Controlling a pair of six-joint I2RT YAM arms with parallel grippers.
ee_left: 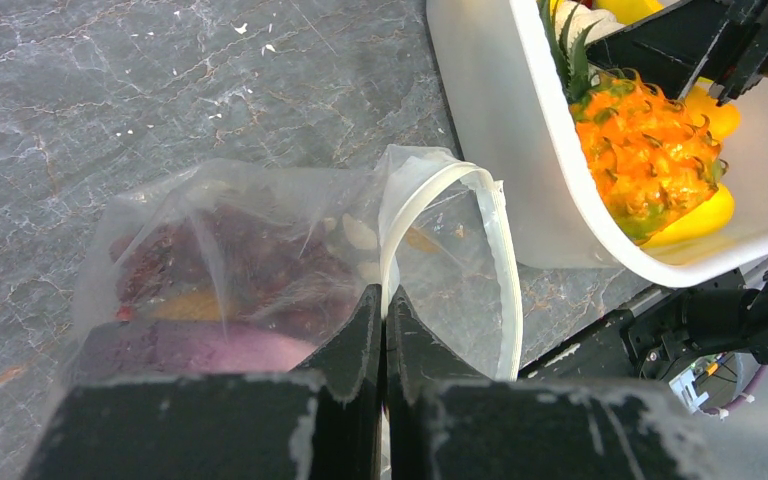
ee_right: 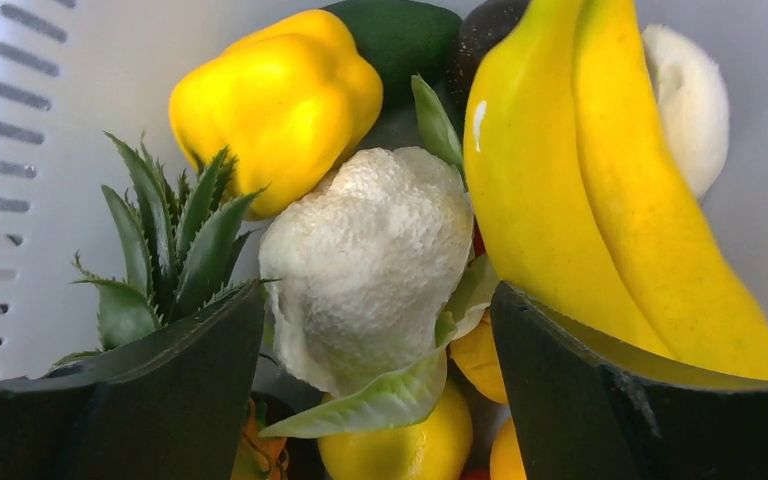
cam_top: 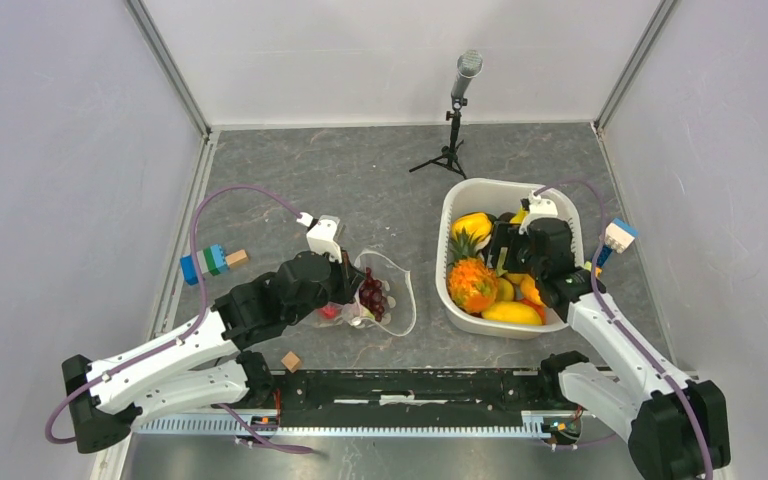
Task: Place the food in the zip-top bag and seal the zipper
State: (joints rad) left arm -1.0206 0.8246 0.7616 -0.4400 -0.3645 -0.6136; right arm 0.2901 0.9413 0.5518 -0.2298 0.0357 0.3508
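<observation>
We log the right tool (ee_right: 375, 310), spread wide, straddling the cauliflower (ee_right: 360, 250) in the basket (cam_top: 453, 215), while the left tool (ee_left: 382, 305) pinches the zip-top bag (ee_left: 250, 220) leftward on the desk (cam_top: 360, 180)

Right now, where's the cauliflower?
The cauliflower is in the white basket on the right of the top view. The right wrist view shows it inside the open right gripper, yellow pepper upper left, bananas right.
</observation>
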